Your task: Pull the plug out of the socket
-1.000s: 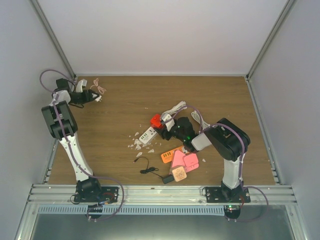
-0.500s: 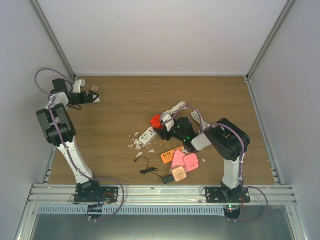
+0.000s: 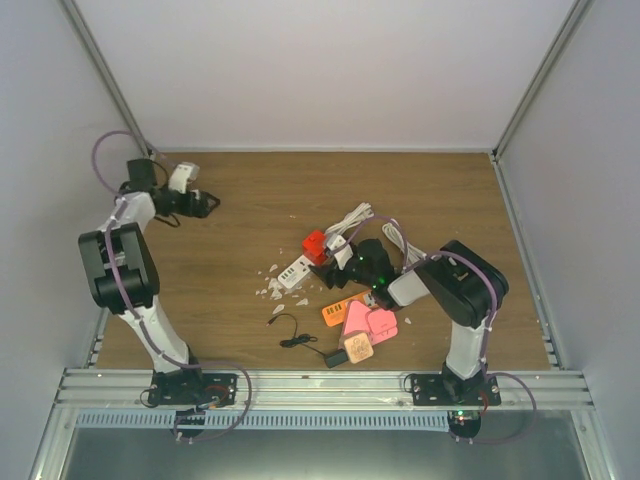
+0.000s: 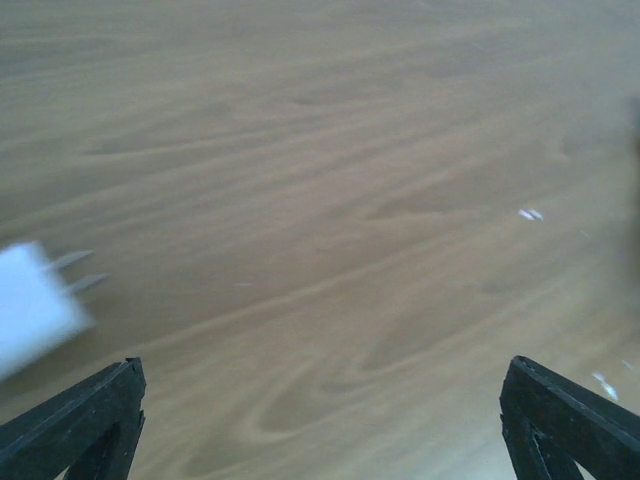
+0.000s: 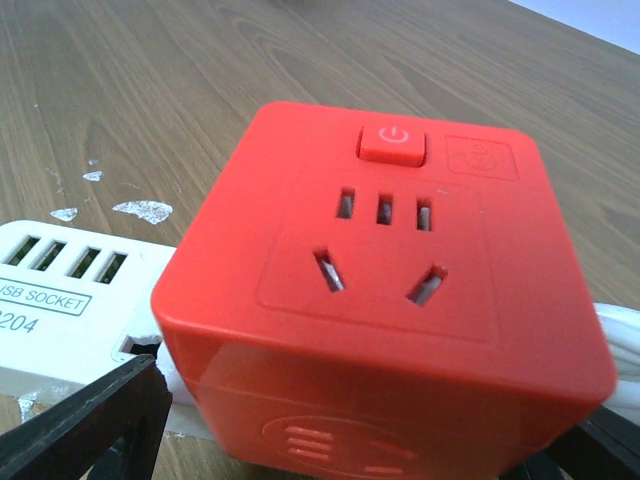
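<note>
Red plastic cube socket (image 5: 385,290) sits between right gripper (image 5: 370,400) jaws, grip unclear; left gripper (image 4: 320,368) gapes beside white 2-prong plug (image 4: 30,305).

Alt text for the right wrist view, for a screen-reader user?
A red cube socket fills the frame, outlets empty, a power button near its top edge. Black fingers of the right pincer flank it at the bottom corners; contact is unclear. A white USB strip lies left of it on the wooden table.

Red cube socket (image 5: 390,300) sits centrally, slots empty; the white two-pronged plug (image 4: 30,300) (blurred) is well apart, far left.
</note>
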